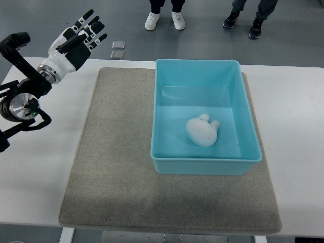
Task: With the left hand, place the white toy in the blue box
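Grey floor up top, two pairs of shoes point(164, 20) waiting, and below them our white counter point(298, 111) with a coarse grey mat point(111, 167) spread across it. We see the white toy point(201, 131) lying inside the blue box point(205, 166), near its front wall. It looks soft, rounded and light, with two stubby ears; we'd take it around the plump body, not the ears. The box is smooth, glossy plastic, thin-walled. Our left hand point(78, 39) hangs up by the counter's far left corner, well apart from the box, fingers spread wide, holding nothing. We judge the placing done.
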Robot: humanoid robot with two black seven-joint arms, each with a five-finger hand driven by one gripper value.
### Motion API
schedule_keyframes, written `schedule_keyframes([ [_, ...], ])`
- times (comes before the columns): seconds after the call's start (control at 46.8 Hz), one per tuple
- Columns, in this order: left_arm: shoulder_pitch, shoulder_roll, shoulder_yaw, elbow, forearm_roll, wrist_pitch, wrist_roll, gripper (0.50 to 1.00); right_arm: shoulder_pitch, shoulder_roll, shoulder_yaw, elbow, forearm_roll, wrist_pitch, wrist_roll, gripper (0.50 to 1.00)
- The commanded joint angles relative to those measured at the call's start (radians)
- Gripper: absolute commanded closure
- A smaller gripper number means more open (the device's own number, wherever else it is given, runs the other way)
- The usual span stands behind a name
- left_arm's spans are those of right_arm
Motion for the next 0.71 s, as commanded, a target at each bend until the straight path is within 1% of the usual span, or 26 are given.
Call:
schedule_keyframes([
  [0.0,0.029,0.001,0.002,-0.002,-0.085,-0.003,0.000,0.500,0.000,0.000,0.000,0.000,0.000,0.000,-0.001,0.564],
  [0.235,0.095,-0.009,-0.030,-0.002,-0.231,-0.017,-0.002,0.500,0.000,0.000,0.000,0.000,0.000,0.000,0.001,0.564],
  [0.385,0.145,-0.015,-0.089,0.000,-0.226,-0.046,-0.002,0.500,0.000,0.000,0.000,0.000,0.000,0.000,-0.001,0.564],
  [0.513,0.152,-0.030,-0.095,0.006,-0.229,-0.066,-0.002,0.500,0.000,0.000,0.000,0.000,0.000,0.000,0.001,0.564],
  [0.684,0.154,-0.030,-0.127,0.012,-0.221,-0.072,-0.002,0.500,0.000,0.000,0.000,0.000,0.000,0.000,-0.001,0.564],
])
